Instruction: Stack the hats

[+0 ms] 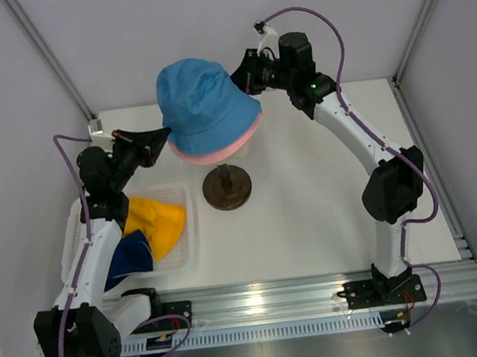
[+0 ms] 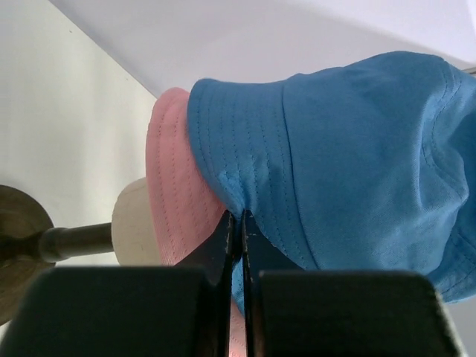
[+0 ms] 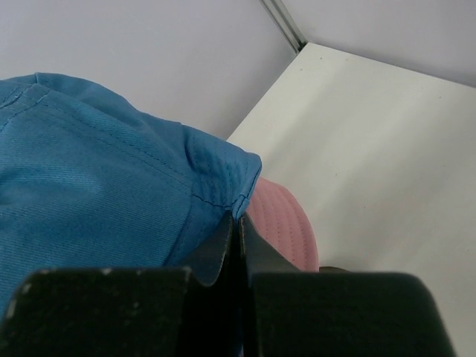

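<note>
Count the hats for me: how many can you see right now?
4. The blue hat sits over the pink hat on the stand; the yellow hat and the navy hat lie in the tray at the left. Others could be hidden beneath them.

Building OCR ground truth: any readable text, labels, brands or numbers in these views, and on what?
None readable in any view.
The blue hat, pink hat, yellow hat, navy hat, tray and base show no print, tag or number.
</note>
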